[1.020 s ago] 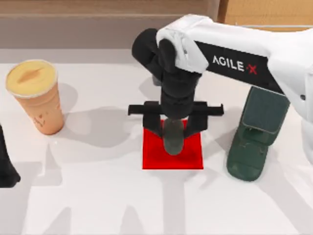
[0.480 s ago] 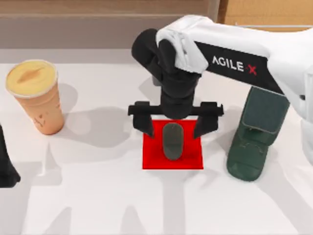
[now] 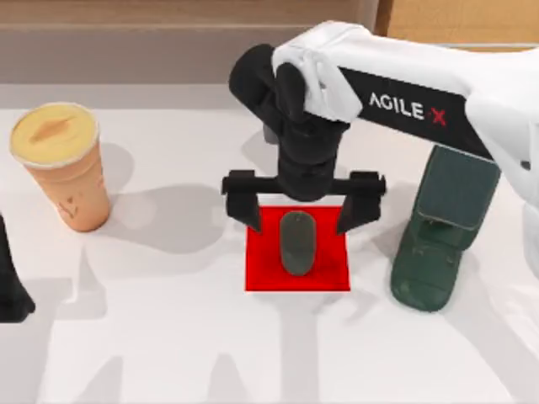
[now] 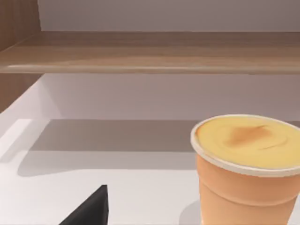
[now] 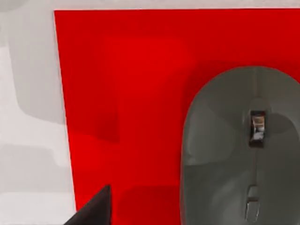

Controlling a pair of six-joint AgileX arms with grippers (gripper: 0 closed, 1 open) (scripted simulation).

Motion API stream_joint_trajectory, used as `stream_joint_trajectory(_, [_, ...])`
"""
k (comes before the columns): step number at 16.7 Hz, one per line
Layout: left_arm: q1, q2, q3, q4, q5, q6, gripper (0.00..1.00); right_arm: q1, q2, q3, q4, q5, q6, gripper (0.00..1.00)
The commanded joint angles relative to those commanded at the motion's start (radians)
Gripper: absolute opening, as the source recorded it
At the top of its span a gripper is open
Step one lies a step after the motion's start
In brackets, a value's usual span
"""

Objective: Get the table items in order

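top view, right hand [image 3: 301,212] lifted higher, mouse [image 3: 297,242] unmoved

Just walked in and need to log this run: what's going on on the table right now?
The right arm's tool hangs open above the mouse, which lies on the red square near the middle of the table, free of the fingers. The orange cup stands upright at the table's left, and the dark green stand sits right of the red square. The left arm's tool is parked at the left edge, near the cup.
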Motion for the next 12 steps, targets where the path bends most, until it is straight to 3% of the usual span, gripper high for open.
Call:
stream_joint_trajectory(3, [0.0,0.0,0.0,0.0,0.0,0.0,1.0,-0.082,-0.033,0.008,0.025,-0.026,-0.095,1.0])
stream_joint_trajectory(6, [0.0,0.0,0.0,0.0,0.0,0.0,1.0,-0.24,-0.06,-0.007,0.051,-0.065,-0.281,1.0])
stream_joint_trajectory(12, [0.0,0.0,0.0,0.0,0.0,0.0,1.0,-0.661,-0.104,-0.117,0.056,-0.106,-0.9,1.0])
